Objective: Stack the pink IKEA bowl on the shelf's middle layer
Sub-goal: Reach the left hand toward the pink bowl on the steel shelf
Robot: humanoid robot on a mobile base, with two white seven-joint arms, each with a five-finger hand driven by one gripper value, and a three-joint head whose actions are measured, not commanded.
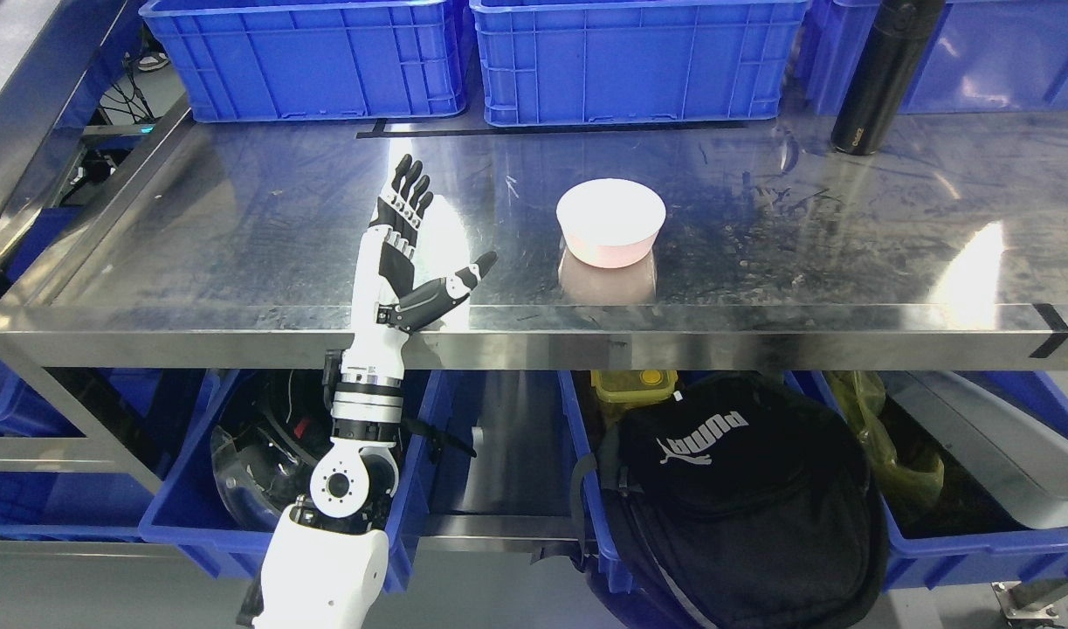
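While the left hand (409, 253) reaches over the near edge of the steel shelf (237, 227) with fingers straight, thumb splayed and nothing held, the pink bowl (610, 222) sits well apart to its right, seemingly right side up, before blue crates (464, 52), a black bottle (883, 74) far right.

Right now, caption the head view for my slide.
Left hand open above steel shelf, left of pink bowl.
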